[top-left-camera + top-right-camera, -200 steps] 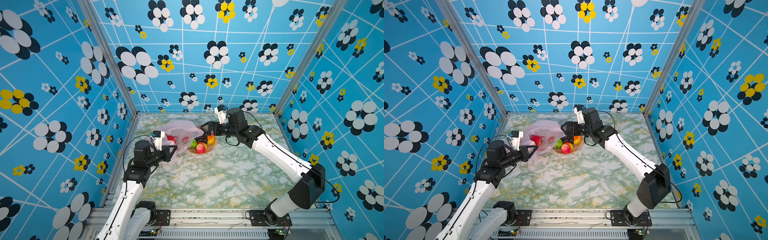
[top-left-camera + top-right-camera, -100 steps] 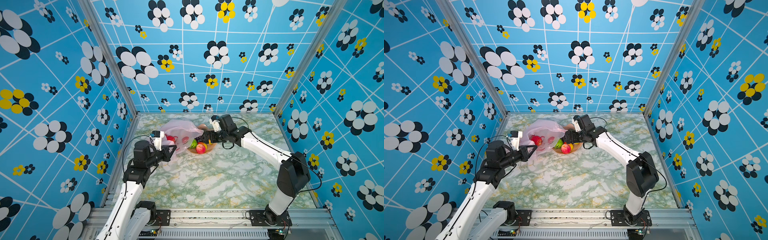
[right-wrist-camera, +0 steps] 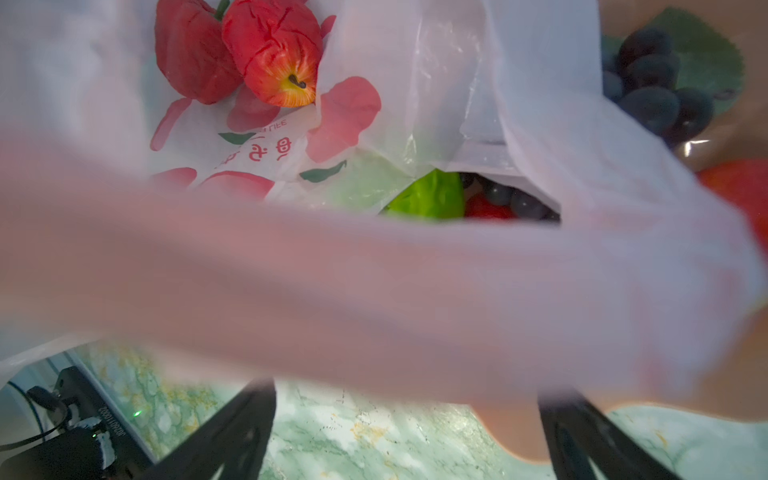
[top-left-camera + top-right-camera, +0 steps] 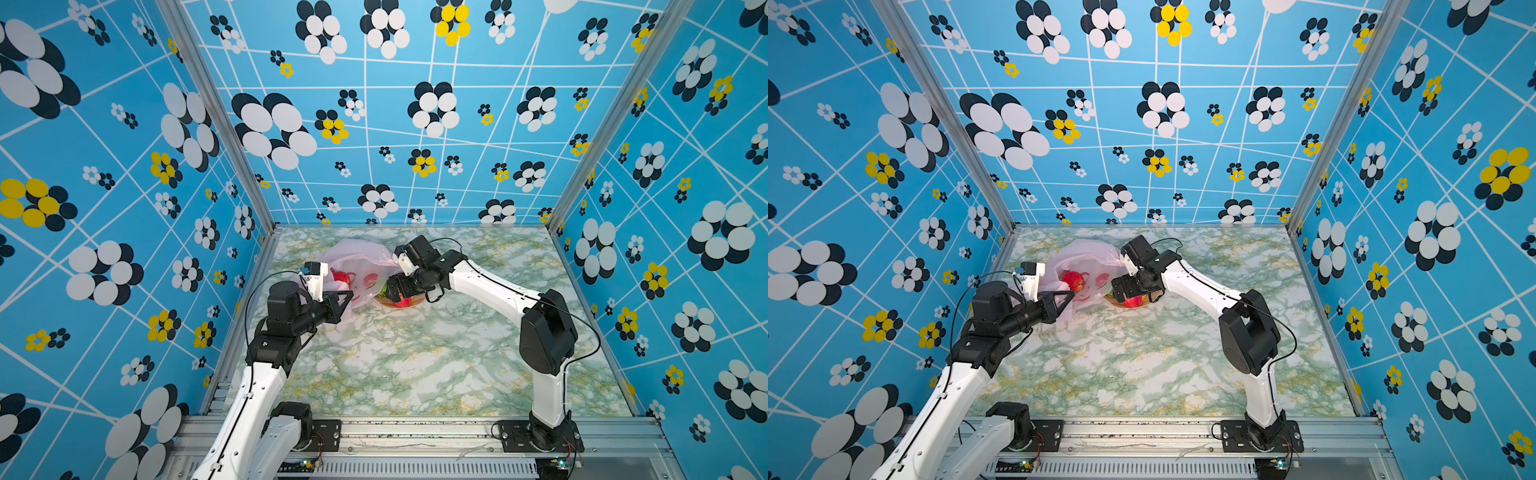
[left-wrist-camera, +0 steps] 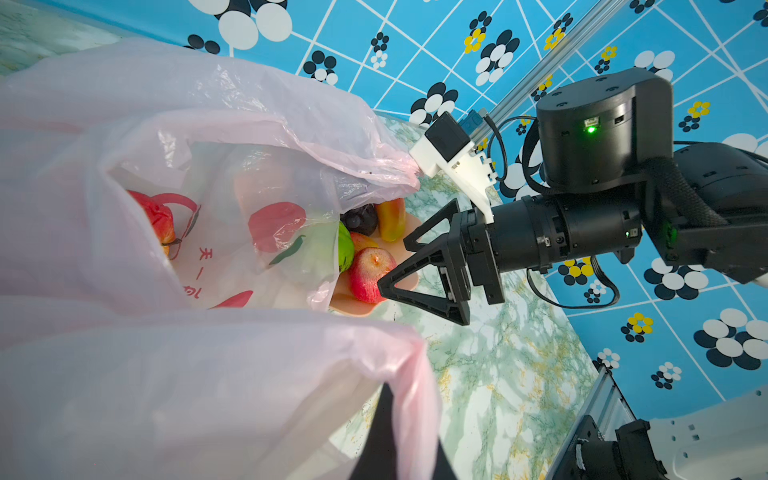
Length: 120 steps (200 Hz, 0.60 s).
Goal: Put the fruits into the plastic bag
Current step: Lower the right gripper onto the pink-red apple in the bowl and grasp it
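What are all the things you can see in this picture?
plastic bag: one, see-through pale pink with red fruit pictures, back left of the table
red fruits: two, red, inside the plastic bag
bowl: one, peach-pink, right beside the bag
apple: one, red, in the bowl
green fruit: one, green, in the bowl
grapes: one bunch, dark purple, in the bowl
mango-like fruit: one, yellow-orange, in the bowl
table: one, green-white marble, under everything
walls: three, blue with flowers, around the table
left fingers: shut on the bag's edge
right fingers: open, over the bowl
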### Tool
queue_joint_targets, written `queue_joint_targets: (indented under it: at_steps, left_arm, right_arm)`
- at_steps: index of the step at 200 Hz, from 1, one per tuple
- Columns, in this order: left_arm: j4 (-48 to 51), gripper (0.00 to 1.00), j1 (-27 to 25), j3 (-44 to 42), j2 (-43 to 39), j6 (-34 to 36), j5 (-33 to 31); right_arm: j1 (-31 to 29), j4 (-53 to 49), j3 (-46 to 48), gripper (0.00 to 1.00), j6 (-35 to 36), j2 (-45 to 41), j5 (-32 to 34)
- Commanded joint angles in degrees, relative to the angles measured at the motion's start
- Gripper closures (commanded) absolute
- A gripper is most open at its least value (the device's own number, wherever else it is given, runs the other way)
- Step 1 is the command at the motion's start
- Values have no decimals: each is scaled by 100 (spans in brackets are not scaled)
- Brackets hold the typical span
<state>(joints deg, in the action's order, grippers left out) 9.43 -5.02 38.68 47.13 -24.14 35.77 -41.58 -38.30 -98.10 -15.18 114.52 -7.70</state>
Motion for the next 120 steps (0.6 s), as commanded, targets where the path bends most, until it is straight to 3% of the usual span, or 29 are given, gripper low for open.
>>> queue_joint_targets:
  at_steps: [1, 120]
  left_arm:
    - [59, 100, -45, -20, -37, 120, 47]
    - [15, 100, -48, -34, -40, 101, 122]
  right_arm:
    - [-98, -426, -247, 1, 64, 196, 371]
    - [-261, -1029, -926, 15, 130, 799, 850]
